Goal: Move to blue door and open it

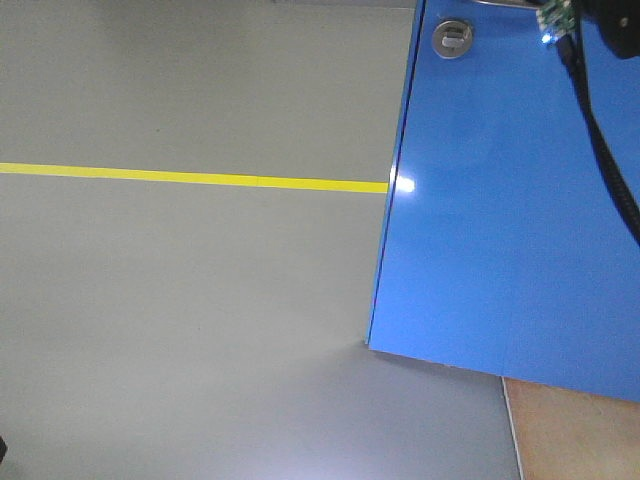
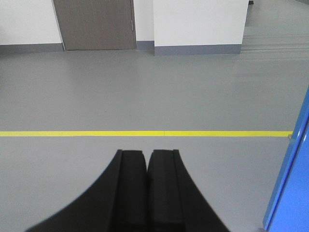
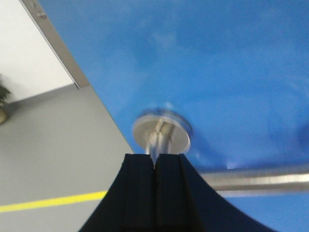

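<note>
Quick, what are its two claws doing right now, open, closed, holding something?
Left gripper: closed, empty, hanging over the floor.
Right gripper: closed, holding nothing, tips right by the handle on the blue door.

No legible text (any view)

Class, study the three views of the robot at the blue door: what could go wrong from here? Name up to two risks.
1. The right gripper is shut, beside the round knob, not around it, so it may slide off when pushing.
2. A black cable hangs across the blue door and might snag as the panel swings.
</note>
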You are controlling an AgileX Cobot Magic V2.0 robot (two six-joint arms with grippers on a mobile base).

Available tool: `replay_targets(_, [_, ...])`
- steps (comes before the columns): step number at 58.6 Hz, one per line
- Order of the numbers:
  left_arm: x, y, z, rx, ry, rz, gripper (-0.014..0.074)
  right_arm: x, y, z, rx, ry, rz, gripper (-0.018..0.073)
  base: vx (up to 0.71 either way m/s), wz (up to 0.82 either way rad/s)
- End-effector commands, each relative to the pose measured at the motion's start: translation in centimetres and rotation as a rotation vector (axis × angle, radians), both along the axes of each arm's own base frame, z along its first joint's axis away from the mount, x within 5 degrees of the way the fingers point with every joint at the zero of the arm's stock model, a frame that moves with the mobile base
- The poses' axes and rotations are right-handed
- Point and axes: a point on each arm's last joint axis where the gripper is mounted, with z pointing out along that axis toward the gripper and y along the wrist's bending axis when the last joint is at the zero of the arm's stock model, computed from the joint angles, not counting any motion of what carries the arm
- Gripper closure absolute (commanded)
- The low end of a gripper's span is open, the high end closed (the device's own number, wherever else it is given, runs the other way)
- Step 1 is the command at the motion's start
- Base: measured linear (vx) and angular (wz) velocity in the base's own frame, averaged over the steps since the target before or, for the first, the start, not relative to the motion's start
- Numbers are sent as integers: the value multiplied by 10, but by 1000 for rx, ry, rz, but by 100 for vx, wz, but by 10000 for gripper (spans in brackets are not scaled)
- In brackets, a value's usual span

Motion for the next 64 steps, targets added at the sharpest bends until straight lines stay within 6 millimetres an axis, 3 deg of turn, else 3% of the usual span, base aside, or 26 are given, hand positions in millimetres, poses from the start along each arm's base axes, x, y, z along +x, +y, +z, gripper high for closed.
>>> replay_targets(1, [0, -1, 17, -9, -122, -11, 524, 0, 0, 22, 4, -123, 21, 547, -18, 1])
replay_targets(14, [0, -1, 17, -9, -122, -11, 524, 18, 3, -13, -8, -43, 21, 547, -16, -4])
replay_targets(25, [0, -1, 17, -9, -122, -11, 524, 18, 2, -19, -18, 6, 9, 547, -12, -5])
replay_targets(44, [0, -1, 17, -9, -122, -11, 524, 0, -2, 9, -19, -8, -7, 547, -7, -3])
replay_targets(64, [0, -1, 17, -9, -122, -11, 524, -37, -9, 68, -30, -145, -5, 547, -1, 0])
